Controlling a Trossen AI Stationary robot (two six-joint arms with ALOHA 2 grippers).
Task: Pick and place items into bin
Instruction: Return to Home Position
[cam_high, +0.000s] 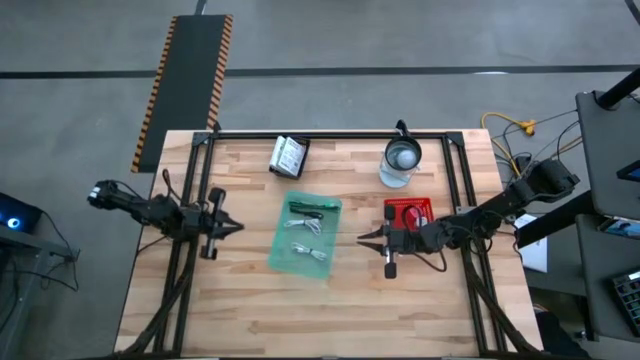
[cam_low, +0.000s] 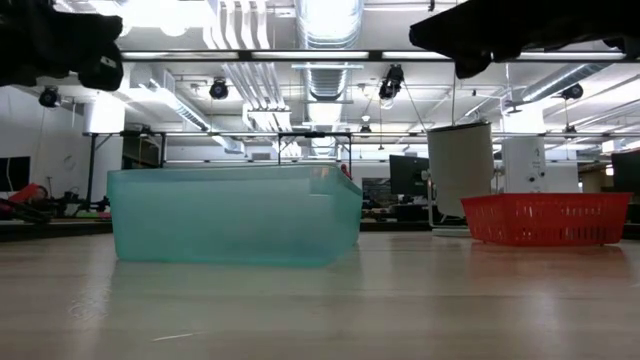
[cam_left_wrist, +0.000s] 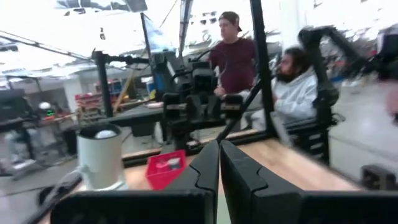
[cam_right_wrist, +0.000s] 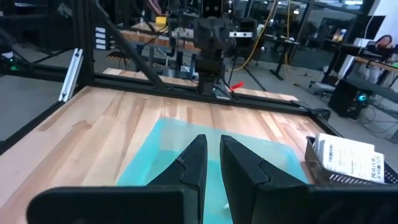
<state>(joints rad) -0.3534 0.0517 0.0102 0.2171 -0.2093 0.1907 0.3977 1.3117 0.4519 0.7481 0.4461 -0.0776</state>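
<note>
A clear teal bin (cam_high: 305, 235) stands at the table's middle; it also shows in the low view (cam_low: 235, 215) and the right wrist view (cam_right_wrist: 186, 149). In it lie a bundled black cable (cam_high: 313, 207), a white coiled cable (cam_high: 308, 251) and other small bits. Two flat white packets with dark print (cam_high: 288, 156) lie in a black basket at the far edge, also in the right wrist view (cam_right_wrist: 345, 155). My left gripper (cam_high: 238, 228) is shut and empty, left of the bin. My right gripper (cam_high: 361, 238) is shut and empty, right of the bin. Both hang above the table and point at the bin.
An opaque whitish jug with a black rim (cam_high: 402, 160) stands at the far right. A red basket (cam_high: 408, 212) sits behind my right gripper. Black frame posts stand along the table's far edge and sides. Two people show beyond the table in the left wrist view (cam_left_wrist: 261, 68).
</note>
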